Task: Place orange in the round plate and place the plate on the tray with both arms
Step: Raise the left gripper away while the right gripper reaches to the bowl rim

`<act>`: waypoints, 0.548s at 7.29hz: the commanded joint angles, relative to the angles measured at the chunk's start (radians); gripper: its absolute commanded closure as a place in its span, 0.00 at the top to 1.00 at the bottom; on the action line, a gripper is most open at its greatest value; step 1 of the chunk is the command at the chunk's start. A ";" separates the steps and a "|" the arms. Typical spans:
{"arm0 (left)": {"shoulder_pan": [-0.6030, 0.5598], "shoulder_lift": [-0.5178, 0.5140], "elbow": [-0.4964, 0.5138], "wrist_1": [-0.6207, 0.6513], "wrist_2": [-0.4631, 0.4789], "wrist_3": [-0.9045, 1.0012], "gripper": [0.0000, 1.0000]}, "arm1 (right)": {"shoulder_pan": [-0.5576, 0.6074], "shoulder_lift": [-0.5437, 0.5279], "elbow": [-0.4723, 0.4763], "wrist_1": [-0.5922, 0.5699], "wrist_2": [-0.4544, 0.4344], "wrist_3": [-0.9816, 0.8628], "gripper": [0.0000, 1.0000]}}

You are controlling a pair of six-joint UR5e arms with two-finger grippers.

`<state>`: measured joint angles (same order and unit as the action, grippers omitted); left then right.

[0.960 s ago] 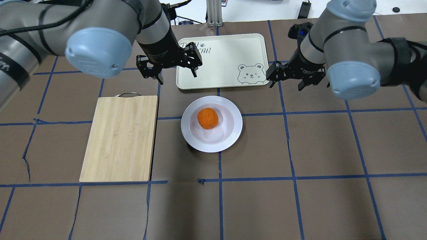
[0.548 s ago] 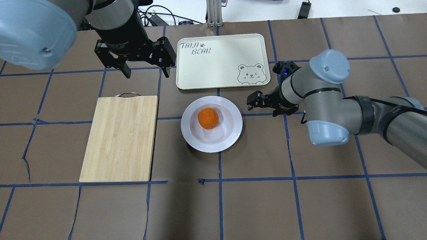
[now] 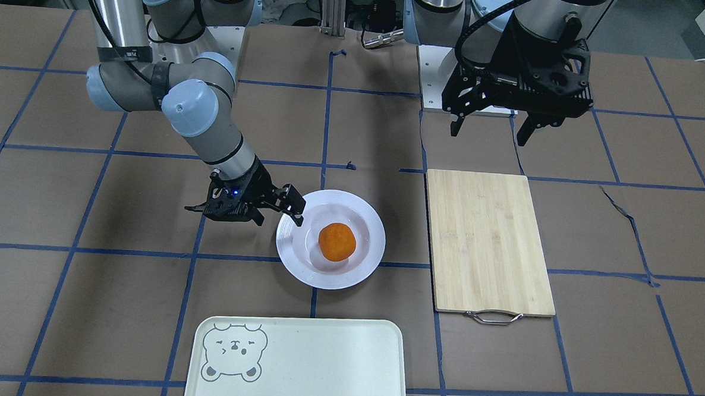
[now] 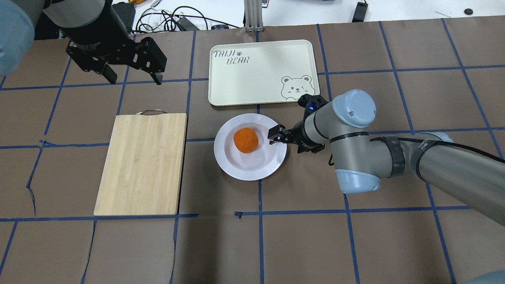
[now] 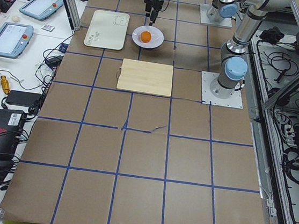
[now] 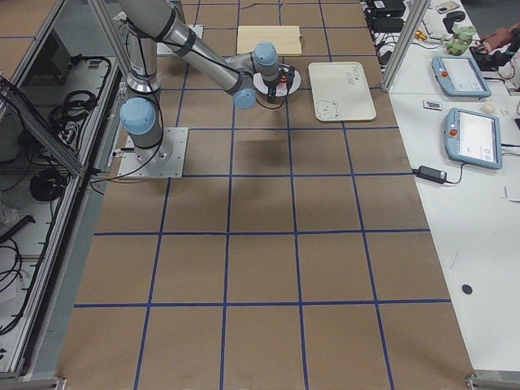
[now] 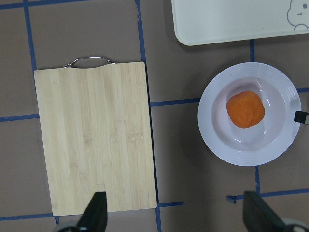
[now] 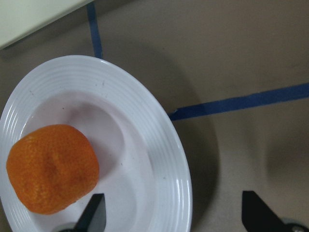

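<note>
The orange [image 4: 245, 140] lies in the sunken centre of the round white plate [image 4: 252, 173], which rests on the table just in front of the cream tray [image 4: 260, 67]. My right gripper [image 4: 290, 141] is low at the plate's right edge and open. In the right wrist view the plate's rim [image 8: 164, 145] runs between the two fingertips, with the orange [image 8: 50, 166] to the inner side. My left gripper [image 4: 134, 79] hangs open and empty, high over the table, left of the tray and behind the board. From there it looks down on the plate [image 7: 270, 154].
A bamboo cutting board [image 4: 142, 163] with a metal handle lies left of the plate. The tray [image 3: 321, 363] has nothing on it; its bear print is at the corner nearest the right arm. Bare brown table with blue tape lines surrounds everything.
My right gripper came down and moved left from beside the tray to the plate's right rim. My left gripper drew away to the left, off the tray's corner.
</note>
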<state>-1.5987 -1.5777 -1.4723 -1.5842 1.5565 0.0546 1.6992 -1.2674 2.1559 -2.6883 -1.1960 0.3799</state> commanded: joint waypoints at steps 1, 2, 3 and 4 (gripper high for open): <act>0.003 0.002 -0.011 0.053 -0.001 0.004 1.00 | 0.008 0.028 0.018 -0.039 0.004 0.013 0.99; 0.005 0.002 -0.020 0.056 -0.001 0.005 1.00 | 0.011 0.045 0.018 -0.056 0.003 0.016 0.99; 0.005 0.002 -0.023 0.069 0.001 0.004 1.00 | 0.019 0.058 0.018 -0.082 0.003 0.017 0.99; 0.005 0.002 -0.025 0.070 0.002 0.004 1.00 | 0.033 0.063 0.016 -0.090 0.003 0.023 0.96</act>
<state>-1.5941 -1.5754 -1.4935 -1.5209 1.5568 0.0587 1.7178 -1.2155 2.1728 -2.7595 -1.1934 0.3975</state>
